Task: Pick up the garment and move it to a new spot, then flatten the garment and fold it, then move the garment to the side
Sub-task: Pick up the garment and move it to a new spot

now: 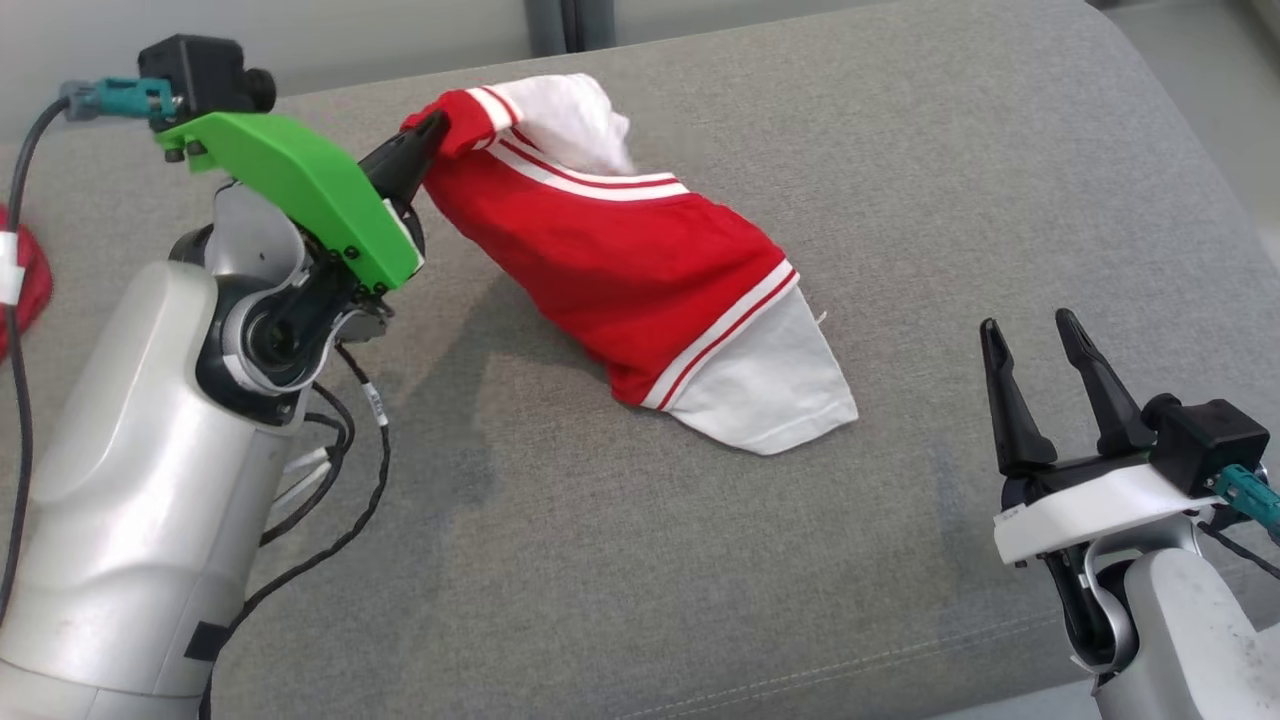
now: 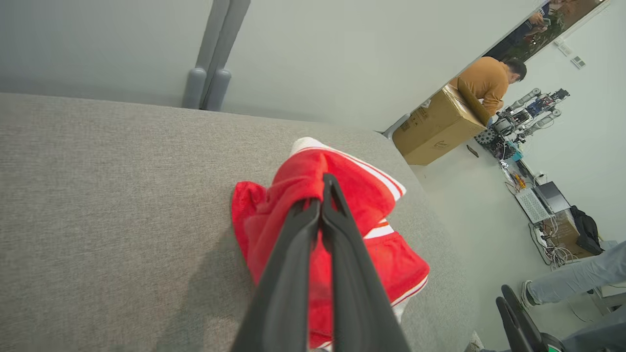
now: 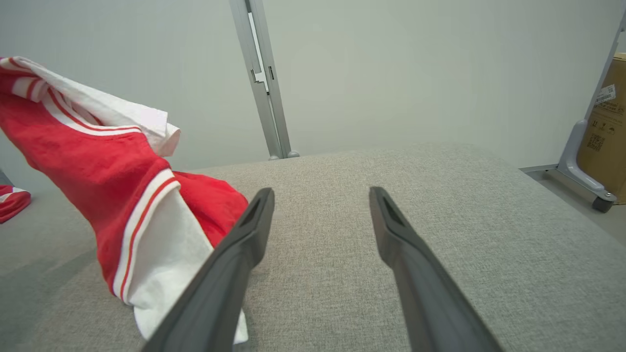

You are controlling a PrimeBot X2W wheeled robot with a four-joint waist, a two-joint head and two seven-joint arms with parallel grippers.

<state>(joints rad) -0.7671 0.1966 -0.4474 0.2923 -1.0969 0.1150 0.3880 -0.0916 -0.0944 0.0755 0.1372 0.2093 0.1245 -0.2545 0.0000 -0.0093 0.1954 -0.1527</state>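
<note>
a: which way does the garment (image 1: 620, 270) run?
b: in the head view its long axis runs on a slant, from far left to near right. the far-left end is lifted off the grey cushion (image 1: 700, 580). the near-right end, a white panel edged with red and white stripes, lies on the fabric.
a: what holds the raised end?
b: the left gripper (image 1: 432, 128), its two dark fingers pressed together on a red fold with a white-striped cuff. the right gripper (image 1: 1028, 322) stands at the near right, well apart from the cloth, its fingers spread wide with nothing between them.
a: does any view add to that?
b: the left wrist view looks along the closed fingers and shows red cloth bunched around their tips, hanging down to the cushion beyond. the right wrist view shows the garment from the side. it slopes from upper left down to the cushion, white end lowest, just beside the finger on that view's left. that view also shows a second red piece (image 3: 12, 203) lying at the left of the cushion, apart from the garment.
a: any containers?
b: a cardboard box (image 2: 437, 127) stands on the floor beyond the cushion's edge in the left wrist view, with a person (image 2: 489, 80) in an orange-brown top bent beside it. what is in it cannot be told.
</note>
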